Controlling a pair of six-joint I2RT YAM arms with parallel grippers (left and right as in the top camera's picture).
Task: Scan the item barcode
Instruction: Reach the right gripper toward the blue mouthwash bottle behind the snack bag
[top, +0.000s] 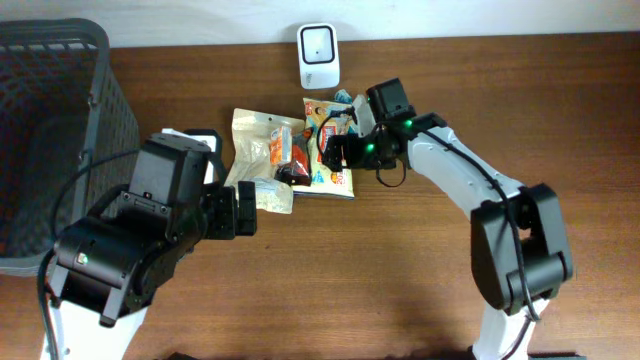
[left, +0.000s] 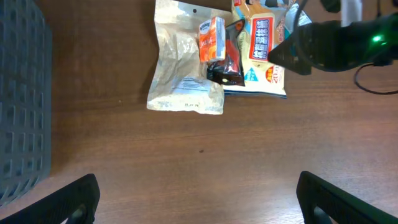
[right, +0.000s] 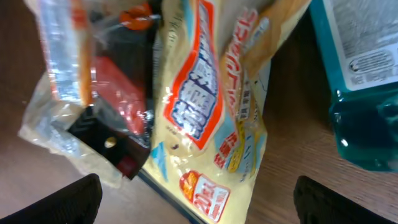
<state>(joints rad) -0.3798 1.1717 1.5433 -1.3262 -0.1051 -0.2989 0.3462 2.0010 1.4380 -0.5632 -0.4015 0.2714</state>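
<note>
Right gripper (right: 198, 199), jaws spread, hovers over snack packet (right: 205, 118).

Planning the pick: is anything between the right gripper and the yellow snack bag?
Nothing visible. The yellow snack bag lies bare below the open right gripper; a black-and-red packet only borders one edge.

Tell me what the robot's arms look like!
The left arm has chunky black joints, a white base and a looping black cable. The right arm has white links, black joints, a thin black cable and green lights. The left pincer and right pincer are black.
</note>
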